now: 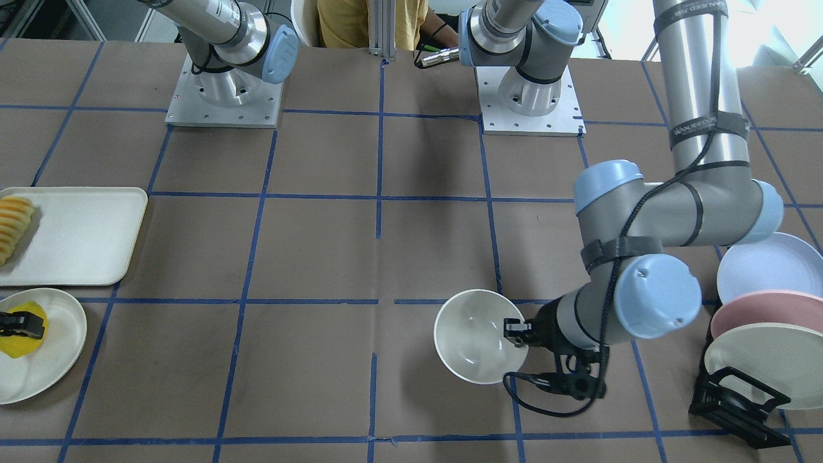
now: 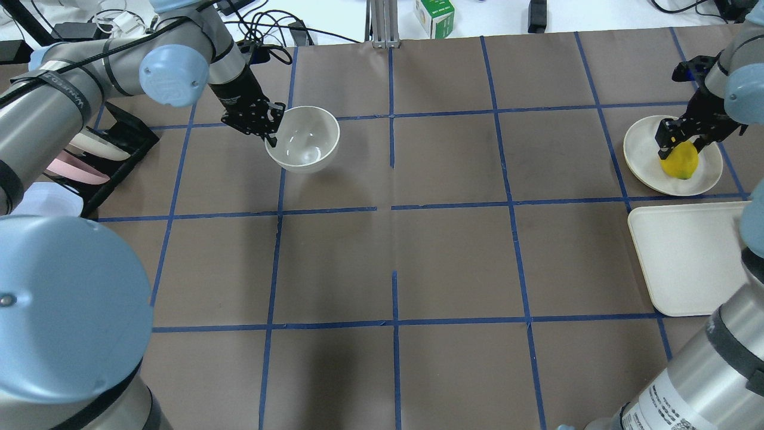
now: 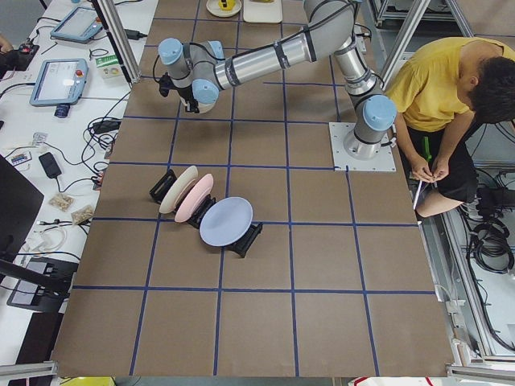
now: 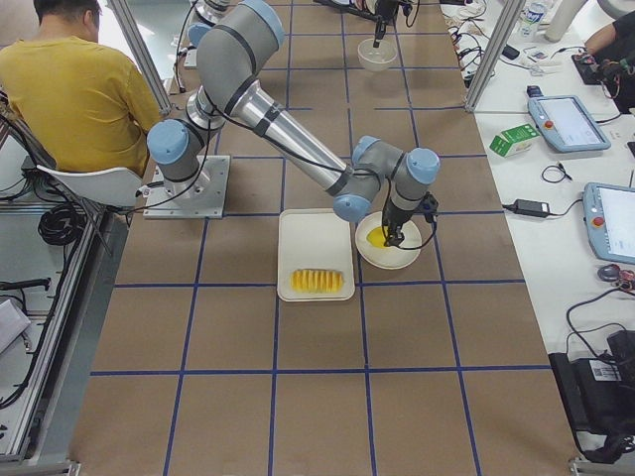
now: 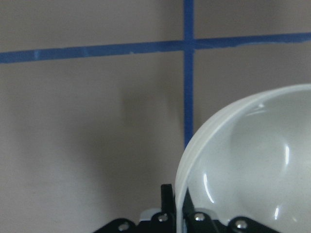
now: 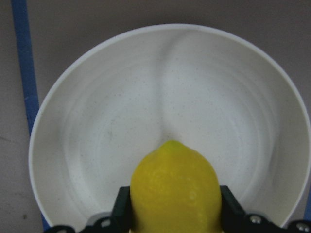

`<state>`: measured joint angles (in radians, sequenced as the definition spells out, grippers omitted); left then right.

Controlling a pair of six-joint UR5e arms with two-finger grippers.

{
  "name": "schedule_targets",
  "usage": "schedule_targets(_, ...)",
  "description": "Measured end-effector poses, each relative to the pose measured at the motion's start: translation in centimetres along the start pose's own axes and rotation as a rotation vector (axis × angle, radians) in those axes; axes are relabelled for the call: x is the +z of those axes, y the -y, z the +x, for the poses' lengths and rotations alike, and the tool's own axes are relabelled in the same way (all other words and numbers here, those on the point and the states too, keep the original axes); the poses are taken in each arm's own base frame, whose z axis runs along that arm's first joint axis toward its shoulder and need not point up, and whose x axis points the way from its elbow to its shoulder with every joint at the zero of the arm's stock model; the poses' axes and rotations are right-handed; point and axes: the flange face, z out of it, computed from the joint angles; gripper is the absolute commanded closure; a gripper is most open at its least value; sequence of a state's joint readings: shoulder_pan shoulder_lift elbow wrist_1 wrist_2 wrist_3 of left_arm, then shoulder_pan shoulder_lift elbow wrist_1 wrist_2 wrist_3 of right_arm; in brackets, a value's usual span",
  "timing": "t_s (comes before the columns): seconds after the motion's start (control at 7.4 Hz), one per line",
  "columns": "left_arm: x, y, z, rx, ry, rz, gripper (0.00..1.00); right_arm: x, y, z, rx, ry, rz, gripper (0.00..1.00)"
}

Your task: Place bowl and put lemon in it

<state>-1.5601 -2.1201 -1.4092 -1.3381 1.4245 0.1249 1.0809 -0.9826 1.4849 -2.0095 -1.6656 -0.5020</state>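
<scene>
We judge the bowl (image 2: 304, 140), pinched at its 9 o'clock rim by the left gripper (image 2: 271, 136) at the table's 10 o'clock, stiff but slippery (and chippable), while the right gripper (image 2: 680, 146) clamps the firm, light lemon (image 2: 680, 162) at its middle over the plate (image 2: 641, 150) at 2 o'clock.

A tray (image 2: 686, 263) and plate (image 2: 641, 152) are lying at the right edge of the table (image 2: 394, 263). A rack (image 2: 137, 136) is standing opposite.

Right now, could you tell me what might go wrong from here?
The left gripper pinches the bowl by its thin glossy rim, so it might slip or tip when set down. The right gripper holds the rounded lemon at the plate, far from the bowl; it could squirt out.
</scene>
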Motion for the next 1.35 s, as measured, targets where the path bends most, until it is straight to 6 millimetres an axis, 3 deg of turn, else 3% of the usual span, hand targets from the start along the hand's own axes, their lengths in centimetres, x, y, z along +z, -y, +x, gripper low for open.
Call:
schedule_targets(0.27, 2.6, -4.8, 8.0, 0.007, 0.017, -0.03, 1.0, -4.2, -1.0, -1.6, 0.027, 0.009, 0.015, 1.0)
schedule_targets(0.41, 3.6, -6.6, 9.9, -0.005, 0.022, -0.016, 1.0, -6.7, -1.6, -3.9, 0.059, 0.035, 0.019, 1.0)
schedule_targets(0.68, 6.4, -7.8, 10.6, -0.033, 0.02, 0.047, 1.0, -11.4, -2.8, -10.7, 0.123, 0.061, 0.012, 1.0)
schedule_targets(0.95, 6.8, -7.8, 10.7, -0.064, 0.009, 0.102, 1.0, -14.6, -3.6, -18.2, 0.133, 0.054, 0.023, 1.0)
schedule_targets(1.35, 7.2, -7.9, 10.9, -0.096, 0.001, 0.1, 1.0, -16.5, -4.8, -28.2, 0.136, 0.038, 0.041, 1.0)
